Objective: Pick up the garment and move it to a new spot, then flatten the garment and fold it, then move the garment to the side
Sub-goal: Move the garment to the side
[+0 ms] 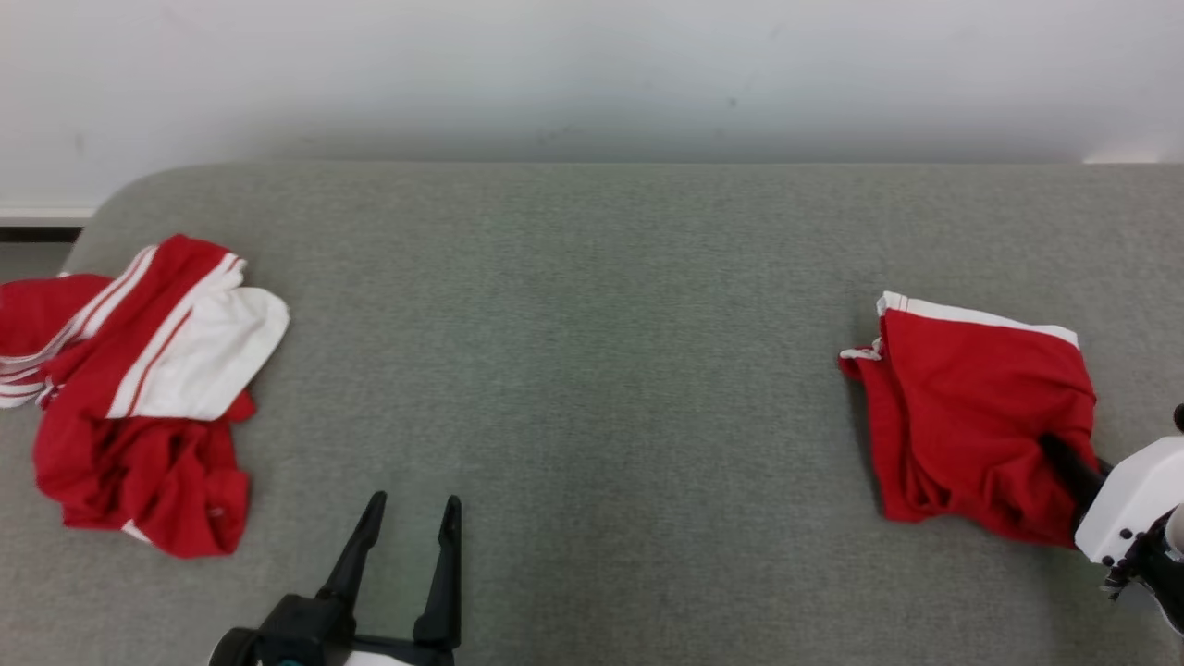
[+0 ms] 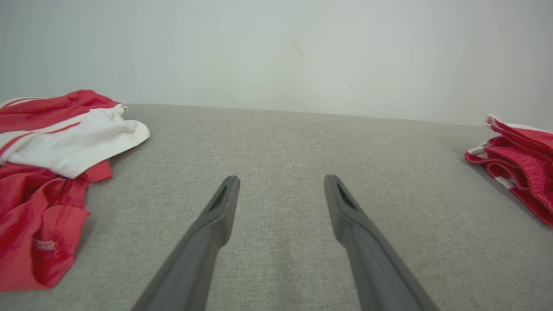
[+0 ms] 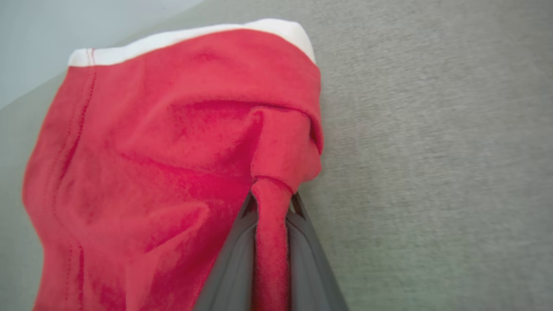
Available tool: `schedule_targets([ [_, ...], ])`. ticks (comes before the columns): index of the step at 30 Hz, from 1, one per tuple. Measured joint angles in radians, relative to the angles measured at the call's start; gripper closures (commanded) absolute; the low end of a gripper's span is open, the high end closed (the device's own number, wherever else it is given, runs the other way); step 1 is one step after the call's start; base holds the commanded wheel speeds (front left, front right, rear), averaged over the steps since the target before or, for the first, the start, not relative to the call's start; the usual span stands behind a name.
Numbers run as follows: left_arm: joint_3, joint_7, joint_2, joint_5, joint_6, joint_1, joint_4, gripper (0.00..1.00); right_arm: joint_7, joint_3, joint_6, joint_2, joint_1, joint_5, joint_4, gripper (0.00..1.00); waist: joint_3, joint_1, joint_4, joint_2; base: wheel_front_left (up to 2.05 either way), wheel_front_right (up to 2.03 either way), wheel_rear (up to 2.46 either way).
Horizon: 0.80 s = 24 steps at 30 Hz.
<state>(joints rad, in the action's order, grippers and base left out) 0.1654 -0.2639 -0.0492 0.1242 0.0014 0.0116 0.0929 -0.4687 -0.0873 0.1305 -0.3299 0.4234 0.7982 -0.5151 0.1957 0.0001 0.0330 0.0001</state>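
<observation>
A folded red garment with a white band point(image 1: 971, 407) lies at the right of the grey surface point(image 1: 592, 370); its stacked edges point(image 2: 518, 160) show in the left wrist view. My right gripper point(image 1: 1054, 449) is shut on a pinched fold of its red cloth point(image 3: 270, 216), the fingers point(image 3: 229, 268) on both sides of it. My left gripper point(image 1: 412, 509) stands open near the front edge at the middle left, nothing between its fingers point(image 2: 216, 211).
A crumpled pile of red and white clothes point(image 1: 139, 388) lies at the far left edge, also seen as a heap point(image 2: 47, 172) in the left wrist view. A pale wall point(image 1: 592, 74) runs behind the surface.
</observation>
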Motion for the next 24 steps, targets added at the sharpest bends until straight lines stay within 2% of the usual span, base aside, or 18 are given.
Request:
schedule_targets([
  [7,0.006,0.000,-0.007,-0.043,-0.033,0.053,-0.002,0.00,0.058,0.012,0.000,-0.049,0.045,-0.076,-0.040,1.00,0.047,0.0000,-0.114,0.0000,0.00,0.00,0.00],
  [11,0.013,0.000,-0.011,-0.054,-0.045,0.093,-0.007,0.00,0.096,0.033,0.000,-0.080,0.081,-0.130,-0.079,1.00,0.098,0.0000,-0.146,0.0000,0.00,0.00,0.00],
  [16,0.023,0.000,-0.015,-0.065,-0.054,0.122,-0.004,0.00,0.122,0.040,0.000,-0.128,0.163,-0.223,-0.122,1.00,0.164,0.0000,-0.155,0.0000,0.00,0.00,0.00],
  [24,0.026,0.000,-0.035,-0.081,-0.062,0.149,-0.015,0.00,0.149,0.079,0.001,-0.253,0.307,-0.425,-0.200,1.00,0.254,0.0001,-0.129,0.0000,0.00,0.00,0.00],
])
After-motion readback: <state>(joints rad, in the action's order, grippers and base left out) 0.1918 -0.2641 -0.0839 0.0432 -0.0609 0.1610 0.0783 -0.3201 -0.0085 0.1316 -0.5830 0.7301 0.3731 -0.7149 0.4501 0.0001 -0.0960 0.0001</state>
